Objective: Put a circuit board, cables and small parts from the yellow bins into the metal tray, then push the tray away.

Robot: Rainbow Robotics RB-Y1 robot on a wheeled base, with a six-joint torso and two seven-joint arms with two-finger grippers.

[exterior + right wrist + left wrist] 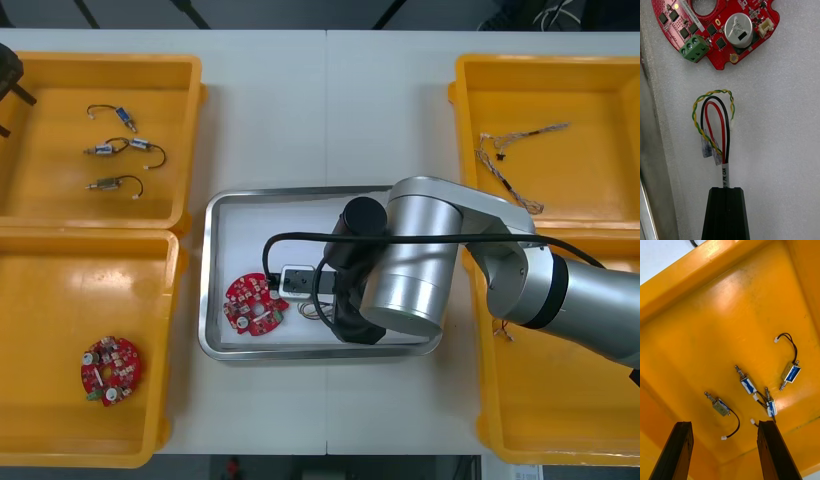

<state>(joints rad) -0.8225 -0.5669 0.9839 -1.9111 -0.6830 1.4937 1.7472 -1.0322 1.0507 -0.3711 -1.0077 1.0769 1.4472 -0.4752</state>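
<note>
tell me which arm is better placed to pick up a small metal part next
Left. The open left gripper hangs over the far left yellow bin, small metal parts just beyond its fingers. The right gripper is over the metal tray, shut on a cable.

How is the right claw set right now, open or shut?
Shut. The right claw has its fingers together, with the red and yellow cable pinched between them, near the circuit board.

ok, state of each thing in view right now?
right gripper: jaws shut on cable, over metal tray
left gripper: jaws open, above small metal parts in yellow bin
cable: one end gripped, loop over tray's white floor
circuit board: flat in tray, beside cable loop
metal tray: between the bins, not yet pushed
</note>
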